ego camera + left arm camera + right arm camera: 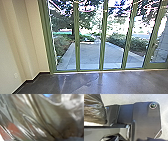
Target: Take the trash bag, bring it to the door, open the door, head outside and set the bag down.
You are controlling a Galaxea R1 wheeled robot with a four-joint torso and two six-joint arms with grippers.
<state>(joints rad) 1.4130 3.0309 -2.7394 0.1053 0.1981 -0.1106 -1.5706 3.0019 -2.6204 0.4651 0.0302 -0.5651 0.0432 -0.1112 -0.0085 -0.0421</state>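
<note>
- Position: the robot is indoors, on the dark floor point(75, 83), facing green-framed glass panels point(77, 45). The paved walkway point(90, 56) lies beyond the glass.
- Trash bag: the dark, glossy trash bag point(94, 110) is beside the robot's base plate point(144, 116). It is also close to the left wrist camera; reddish contents show through the film.
- Left gripper: whether it is open or closed cannot be told. The bag's closeness suggests that this side carries the load.
- Right gripper: state cannot be told.
- Completed, as judged: pick-up, and most of the carry.
- Door: the wider-railed panel at the right of the head view is probably the door point(160, 65); it appears closed.
- Remaining: reach and open the door, exit, set the bag down outside.
</note>
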